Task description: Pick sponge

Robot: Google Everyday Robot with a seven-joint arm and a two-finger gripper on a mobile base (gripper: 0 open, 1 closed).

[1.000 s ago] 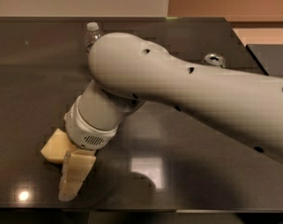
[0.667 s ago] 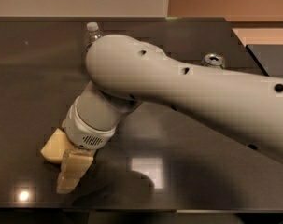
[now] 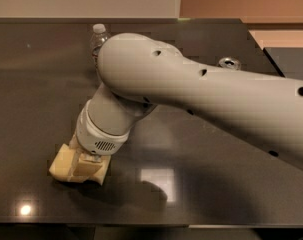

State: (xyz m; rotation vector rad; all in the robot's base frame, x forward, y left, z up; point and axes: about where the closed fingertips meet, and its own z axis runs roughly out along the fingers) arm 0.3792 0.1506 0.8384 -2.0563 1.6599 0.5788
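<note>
The sponge [image 3: 60, 164] is a pale yellow foam block lying on the dark table [image 3: 36, 84] at the front left. My gripper [image 3: 86, 168] hangs from the grey wrist at a slant down onto the sponge's right part and touches or overlaps it. The wrist and the gripper hide the sponge's right side. The sponge rests on the table.
A clear water bottle [image 3: 98, 37] stands at the back, just behind my arm. The top of a soda can [image 3: 229, 63] shows at the back right above my forearm. My large grey arm [image 3: 216, 99] crosses the right half of the table. The table's front edge [image 3: 141, 223] is close.
My gripper has gone from wide open to partly closed at the sponge, and now overlaps its right part. The sponge has shifted slightly to the front and right.
</note>
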